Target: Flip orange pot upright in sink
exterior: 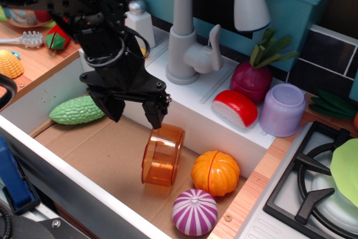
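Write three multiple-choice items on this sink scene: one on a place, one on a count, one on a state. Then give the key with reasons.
1. Where does the orange pot lie?
A. on the stove burner
B. on the sink floor
C. on the wooden counter

2. How many toys share the sink floor with the pot?
A. one
B. five
C. three

3. How does the pot stand?
A. on its side
B. upright, mouth up
C. upside down, flat on its mouth

Key:
1 B: it rests on the brown floor beside the orange pumpkin toy.
2 C: the pumpkin toy, the purple striped toy and the green bumpy gourd.
3 A: its round ends face sideways; the open claw has one finger at its rim.
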Motion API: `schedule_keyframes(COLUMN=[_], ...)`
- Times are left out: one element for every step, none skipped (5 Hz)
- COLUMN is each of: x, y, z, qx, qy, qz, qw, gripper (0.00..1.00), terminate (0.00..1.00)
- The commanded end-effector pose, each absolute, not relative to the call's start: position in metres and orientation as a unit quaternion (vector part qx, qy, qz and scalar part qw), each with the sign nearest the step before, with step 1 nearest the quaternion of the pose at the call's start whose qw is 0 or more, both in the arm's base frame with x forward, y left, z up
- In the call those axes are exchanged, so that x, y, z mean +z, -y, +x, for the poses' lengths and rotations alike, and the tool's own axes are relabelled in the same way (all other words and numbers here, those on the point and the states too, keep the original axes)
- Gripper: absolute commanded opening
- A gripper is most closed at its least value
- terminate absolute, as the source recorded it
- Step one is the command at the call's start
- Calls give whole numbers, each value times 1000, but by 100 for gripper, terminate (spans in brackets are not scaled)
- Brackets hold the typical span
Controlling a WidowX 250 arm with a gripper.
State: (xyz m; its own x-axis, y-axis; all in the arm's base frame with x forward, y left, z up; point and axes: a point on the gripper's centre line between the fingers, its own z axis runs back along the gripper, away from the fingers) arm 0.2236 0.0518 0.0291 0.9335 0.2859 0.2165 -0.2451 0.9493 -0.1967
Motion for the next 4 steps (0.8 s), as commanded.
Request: schedule_keyframes(x=[15,5,3,1], y=[-62,-63,-58,-52], z=[225,225,230,237], qx=[152,155,160,164], qy=[137,150,154,161], qz=[-121,-146,-166,-180], qw=[971,966,961,957], gripper=[100,100,100,100], terminate=[0,0,0,0])
